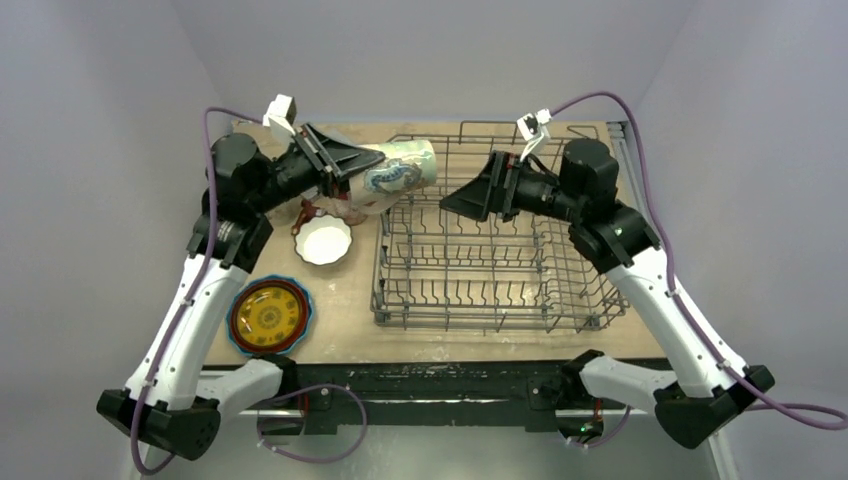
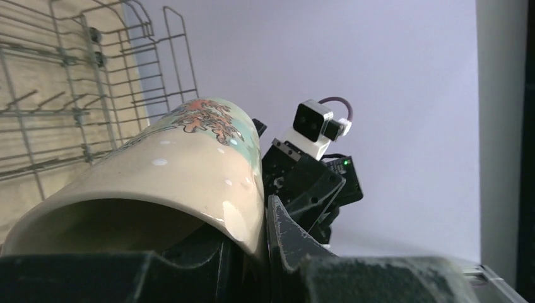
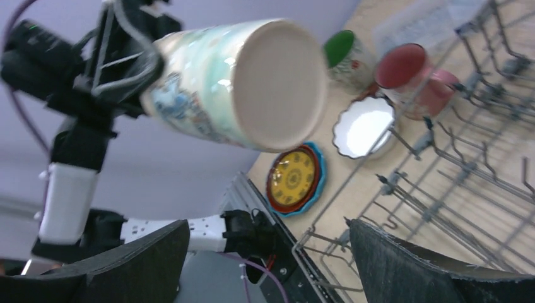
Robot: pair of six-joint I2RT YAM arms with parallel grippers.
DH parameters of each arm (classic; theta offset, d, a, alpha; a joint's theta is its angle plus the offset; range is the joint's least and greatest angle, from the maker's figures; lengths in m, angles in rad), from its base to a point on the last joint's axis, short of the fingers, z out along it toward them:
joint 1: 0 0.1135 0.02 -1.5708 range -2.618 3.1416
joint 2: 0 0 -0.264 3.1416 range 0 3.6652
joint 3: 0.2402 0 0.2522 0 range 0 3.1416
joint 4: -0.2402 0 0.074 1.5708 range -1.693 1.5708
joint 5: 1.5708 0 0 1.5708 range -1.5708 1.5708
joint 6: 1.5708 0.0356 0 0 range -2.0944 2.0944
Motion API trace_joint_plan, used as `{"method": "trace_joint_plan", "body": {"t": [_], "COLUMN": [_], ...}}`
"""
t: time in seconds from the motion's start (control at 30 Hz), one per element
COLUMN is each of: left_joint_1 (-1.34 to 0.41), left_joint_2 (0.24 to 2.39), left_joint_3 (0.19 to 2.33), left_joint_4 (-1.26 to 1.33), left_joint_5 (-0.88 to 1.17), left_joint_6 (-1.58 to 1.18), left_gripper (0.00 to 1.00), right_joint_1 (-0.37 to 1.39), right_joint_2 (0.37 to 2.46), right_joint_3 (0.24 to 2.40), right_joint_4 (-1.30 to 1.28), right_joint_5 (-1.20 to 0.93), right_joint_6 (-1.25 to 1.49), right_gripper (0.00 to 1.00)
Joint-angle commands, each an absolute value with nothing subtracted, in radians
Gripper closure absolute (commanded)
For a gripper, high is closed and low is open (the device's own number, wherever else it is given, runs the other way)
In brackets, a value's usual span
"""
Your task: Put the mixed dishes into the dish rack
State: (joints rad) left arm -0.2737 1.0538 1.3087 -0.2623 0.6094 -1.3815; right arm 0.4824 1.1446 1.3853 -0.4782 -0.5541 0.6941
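My left gripper (image 1: 350,170) is shut on the rim of a cream patterned mug (image 1: 400,172), holding it on its side in the air over the left edge of the grey wire dish rack (image 1: 490,290). In the left wrist view one finger (image 2: 287,237) presses the outside of the mug's wall (image 2: 176,164). My right gripper (image 1: 465,190) hovers open above the rack, facing the mug's base (image 3: 277,82); its jaws (image 3: 268,222) hold nothing. On the table left of the rack lie a white scalloped bowl (image 1: 323,240) and a plate stack (image 1: 269,316), yellow-patterned plate on top.
A pink mug (image 3: 416,79) and a cream mug with a green inside (image 3: 344,57) stand on the table beyond the bowl (image 3: 363,126), beneath the left arm. A small red-brown thing (image 1: 300,218) lies beside the bowl. The rack's upright tines (image 3: 454,189) rise under my right gripper.
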Motion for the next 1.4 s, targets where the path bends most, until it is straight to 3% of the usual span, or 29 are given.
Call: {"method": "trace_joint_plan", "body": {"t": [0.0,0.2,0.53,1.03,1.37], "left_joint_1": [-0.344,-0.451,-0.58,-0.675,-0.719], "left_joint_2": [1.066,1.153,1.238,1.245,1.239], "left_joint_3": [1.298,1.303,1.292,1.283,1.268], "left_joint_4": [0.187,0.452,0.677,0.693,0.684], "left_joint_5": [0.556,0.453,0.324,0.269,0.249], "left_joint_6": [-1.645,-1.857,-1.971,-1.968,-1.958], "left_gripper": [1.0,1.0,1.0,1.0,1.0], "right_joint_1": [0.506,0.536,0.54,0.541,0.541], "right_joint_2": [1.028,0.996,1.067,1.038,1.007], "right_joint_3": [1.229,1.055,1.107,1.19,1.228], "right_joint_4": [-0.045,0.245,0.223,0.215,0.143], "right_joint_5": [-0.661,-0.655,-0.606,-0.606,-0.573], "right_joint_6": [0.741,0.786,0.775,0.599,0.53], "right_gripper": [0.01,0.01,0.03,0.28,0.54]}}
